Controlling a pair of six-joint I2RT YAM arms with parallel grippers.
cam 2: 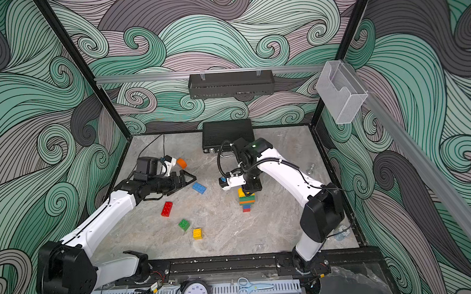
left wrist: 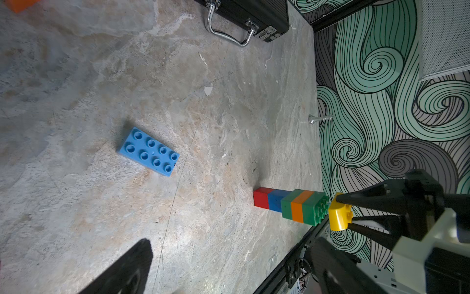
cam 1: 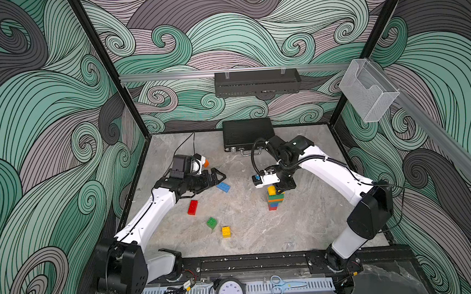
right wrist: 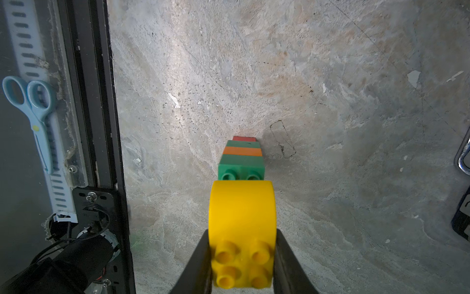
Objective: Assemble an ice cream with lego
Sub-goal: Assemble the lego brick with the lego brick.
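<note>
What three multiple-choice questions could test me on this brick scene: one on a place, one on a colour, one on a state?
1. Which loose brick lies nearest the left gripper?
A) yellow
B) blue
C) green

2. What colour is the bottom brick of the tower?
A) red
B) orange
C) yellow

3. How is the right gripper?
A) open and empty
B) shut on nothing
C) shut on the yellow half-round piece

Answers:
1 B: the blue brick lies just beside it in both top views.
2 A: red is the layer meeting the table in the left wrist view.
3 C: its fingers press the piece's two sides in the right wrist view.
</note>
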